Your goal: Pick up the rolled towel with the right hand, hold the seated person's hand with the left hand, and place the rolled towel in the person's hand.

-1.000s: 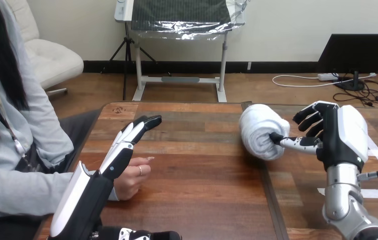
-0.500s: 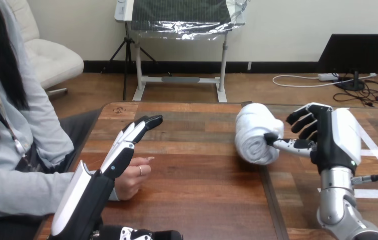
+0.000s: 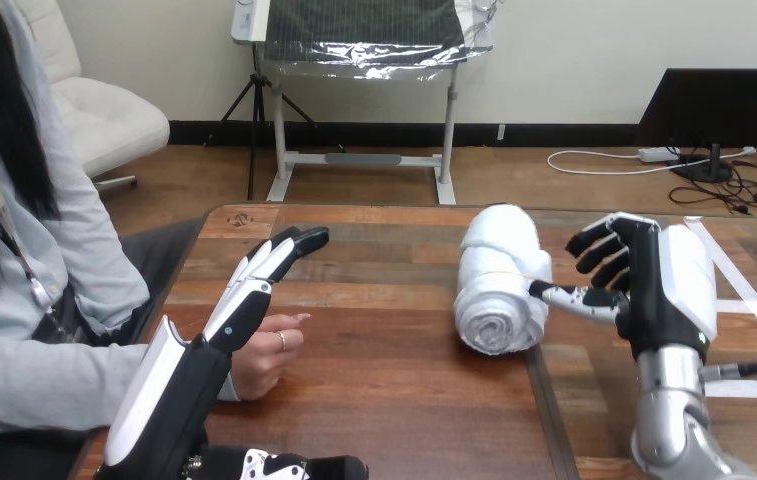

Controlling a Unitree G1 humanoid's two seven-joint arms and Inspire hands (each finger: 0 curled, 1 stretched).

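Head view: right hand's thumb touches rolled towel (image 3: 494, 285); left hand (image 3: 239, 305), fingers (image 3: 279, 255) straight, beside person's hand (image 3: 266, 358).

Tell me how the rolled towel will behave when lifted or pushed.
Likely soft: the rolled towel is bulging cloth, so it should dent when squeezed. Being cloth, probably light for its bulk. Lying as a round roll on the table, it may roll if pushed sideways.

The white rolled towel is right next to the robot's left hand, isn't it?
Not quite. The white rolled towel is right next to the robot's right hand, as the head view shows. The left hand is at the other side of the brown wooden table, with its fingers straight, by the person's hand.
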